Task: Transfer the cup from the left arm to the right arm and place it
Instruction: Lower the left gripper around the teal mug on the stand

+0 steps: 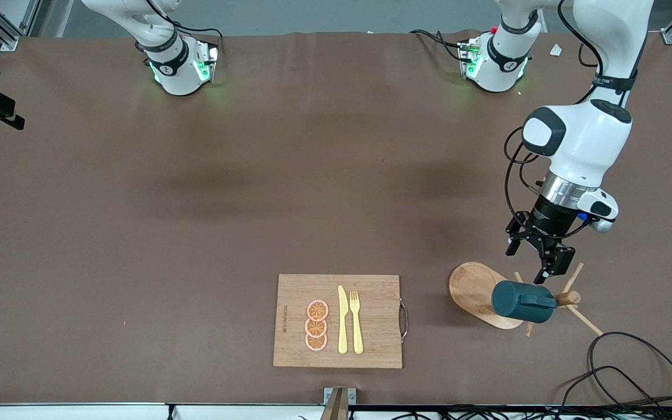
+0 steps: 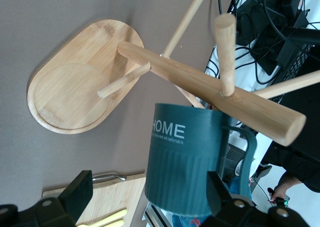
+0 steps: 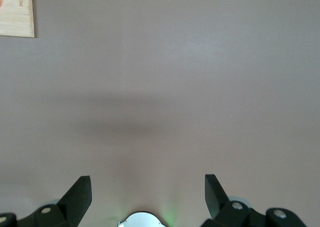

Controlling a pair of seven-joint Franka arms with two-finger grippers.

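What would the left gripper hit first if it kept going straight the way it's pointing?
Probably the cup hanging on the mug rack: it sits right between the open left gripper fingers' line, though depth is unclear.

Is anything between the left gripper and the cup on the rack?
Nothing visible. The left gripper, open, hangs just above the cup, which hangs by its handle on a peg of the wooden mug rack; the peg must be cleared on lifting.

You have the cup [image 1: 522,308] hung on a peg of the mug stand [image 1: 479,294], toward the left arm's end of the table [image 1: 196,204]. Beside it: cutting board [image 1: 295,344] carrying orange slices [image 1: 317,325], knife [image 1: 342,321], fork [image 1: 357,322].
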